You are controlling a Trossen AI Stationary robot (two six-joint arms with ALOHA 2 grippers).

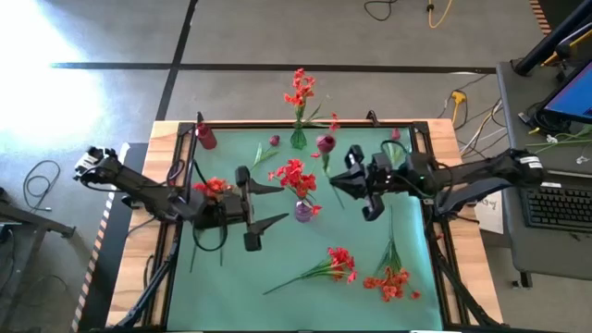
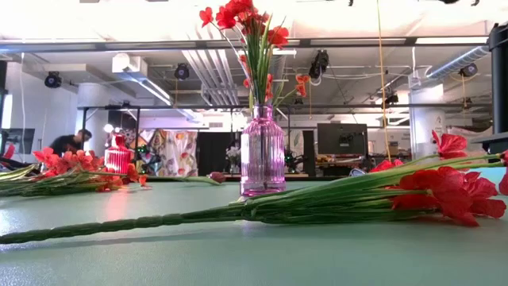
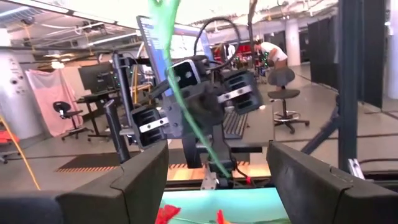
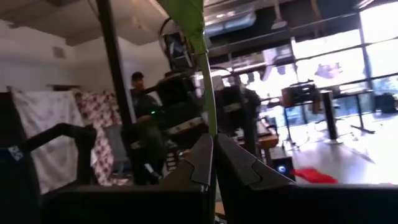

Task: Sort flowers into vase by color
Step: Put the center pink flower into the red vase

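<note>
Bright window glare, blurred wrist views

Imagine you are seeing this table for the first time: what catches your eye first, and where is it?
A purple glass vase with red flowers stands mid-table, between the two arms. The right gripper is shut on a thin green stem, raised above the mat; the left gripper waits open on the vase's other side. More red flowers lie loose on the green mat, near its front edge.

An open robotics lab or workshop: exposed silver ceiling ducts above a few black computer monitors, a grey rolling office chair on bare concrete floor, loose yellow cables (a seated person works in the background).
</note>
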